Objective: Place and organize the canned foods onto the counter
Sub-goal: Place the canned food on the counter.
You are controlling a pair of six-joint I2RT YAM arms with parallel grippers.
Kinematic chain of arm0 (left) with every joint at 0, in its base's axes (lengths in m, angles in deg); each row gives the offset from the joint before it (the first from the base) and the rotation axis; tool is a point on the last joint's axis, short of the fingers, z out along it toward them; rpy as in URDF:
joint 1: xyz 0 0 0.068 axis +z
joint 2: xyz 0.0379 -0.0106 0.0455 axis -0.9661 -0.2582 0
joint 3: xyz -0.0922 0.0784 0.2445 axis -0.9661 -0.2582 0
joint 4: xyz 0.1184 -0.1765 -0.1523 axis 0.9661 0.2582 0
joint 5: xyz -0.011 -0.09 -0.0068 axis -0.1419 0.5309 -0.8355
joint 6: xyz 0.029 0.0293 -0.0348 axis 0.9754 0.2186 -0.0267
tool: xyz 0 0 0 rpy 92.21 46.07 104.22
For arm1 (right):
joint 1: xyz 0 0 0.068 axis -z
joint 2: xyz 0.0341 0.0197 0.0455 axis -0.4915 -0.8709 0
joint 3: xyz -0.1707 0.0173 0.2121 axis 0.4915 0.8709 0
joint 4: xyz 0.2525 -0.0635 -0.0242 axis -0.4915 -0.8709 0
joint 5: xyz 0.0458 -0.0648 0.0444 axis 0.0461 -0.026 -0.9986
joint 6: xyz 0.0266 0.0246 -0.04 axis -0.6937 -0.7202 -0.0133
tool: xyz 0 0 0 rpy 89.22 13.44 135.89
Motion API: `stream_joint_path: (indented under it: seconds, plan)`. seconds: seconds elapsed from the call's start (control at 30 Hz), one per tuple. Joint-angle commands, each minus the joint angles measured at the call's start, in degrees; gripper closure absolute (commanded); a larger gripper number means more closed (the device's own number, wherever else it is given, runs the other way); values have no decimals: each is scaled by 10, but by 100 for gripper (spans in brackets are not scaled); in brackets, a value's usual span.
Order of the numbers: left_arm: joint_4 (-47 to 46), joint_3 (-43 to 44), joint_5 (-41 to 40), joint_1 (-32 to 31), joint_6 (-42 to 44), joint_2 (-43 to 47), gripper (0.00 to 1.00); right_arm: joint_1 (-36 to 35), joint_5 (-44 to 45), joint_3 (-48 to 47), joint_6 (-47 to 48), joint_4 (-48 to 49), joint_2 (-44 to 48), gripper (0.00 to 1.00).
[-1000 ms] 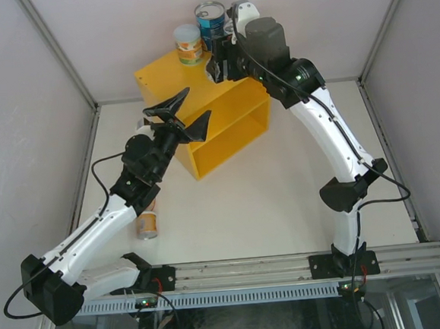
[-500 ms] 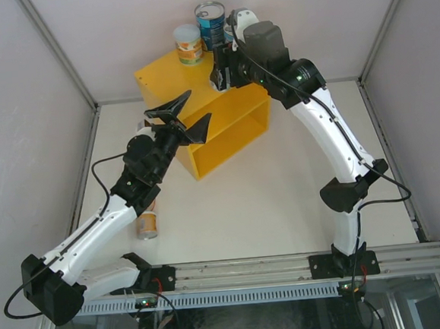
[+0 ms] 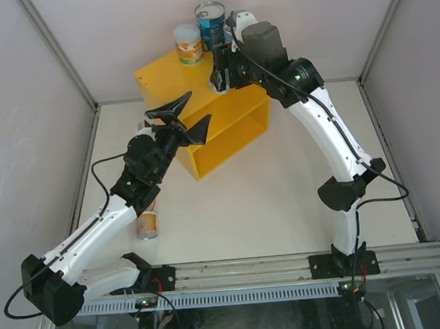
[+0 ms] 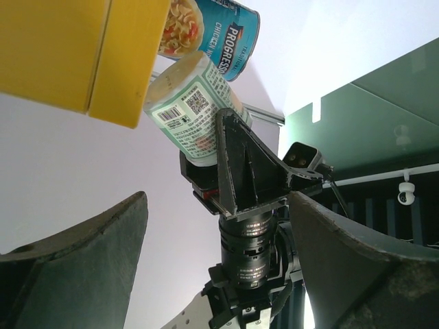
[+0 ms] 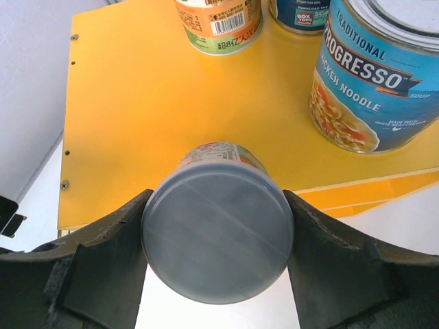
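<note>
The yellow counter (image 3: 164, 77) stands at the back of the table. On its top stand a small pale-lidded can (image 3: 188, 43) and a tall blue can (image 3: 210, 22). My right gripper (image 3: 222, 71) is shut on another small pale-lidded can (image 5: 216, 236), holding it tilted just above the front edge of the counter top (image 5: 130, 116). In the right wrist view the blue can (image 5: 370, 82) and the standing small can (image 5: 219, 24) lie just beyond it. My left gripper (image 3: 198, 105) hangs open and empty in front of the counter, pointing up at the held can (image 4: 195, 103).
One more can (image 3: 147, 222) lies on its side on the white table by my left forearm. A second blue can (image 5: 302, 12) shows at the back of the counter top. Grey walls close in the table on three sides.
My right gripper has moved down a little with the small can in it. The left arm has barely moved.
</note>
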Motion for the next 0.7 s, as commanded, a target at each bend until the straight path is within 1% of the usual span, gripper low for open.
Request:
stream_joint_path:
  seconds: [0.0, 0.3, 0.67]
  plan:
    - [-21, 7, 9, 5, 8, 3, 14, -3, 8, -39, -13, 36, -4, 75]
    - [-46, 6, 25, 10, -5, -15, 14, 1, 10, -46, -13, 40, -23, 73]
    - [-71, 7, 40, 20, -17, -31, 14, 6, 12, -55, -12, 51, -43, 66]
